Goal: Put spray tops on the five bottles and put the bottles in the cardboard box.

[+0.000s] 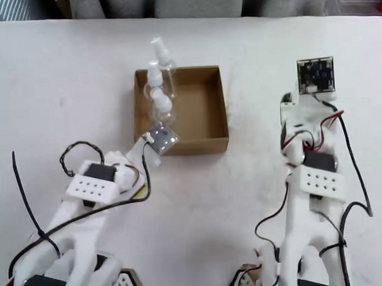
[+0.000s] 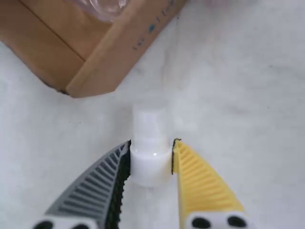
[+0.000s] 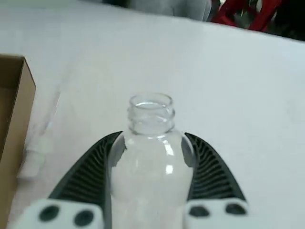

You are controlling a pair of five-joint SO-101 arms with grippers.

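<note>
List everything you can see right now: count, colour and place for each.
cardboard box: one, brown, mid-table.
capped bottles: apparently three, clear with white tops, along the box's left side, one poking over the far wall.
spray top: one, white, in the left gripper beside the box's near corner.
open bottle: one, clear, topless, in the right gripper.
table: one, white.
left gripper: grey and yellow fingers, shut on the spray top.
right gripper: black fingers, shut on the open bottle.
</note>
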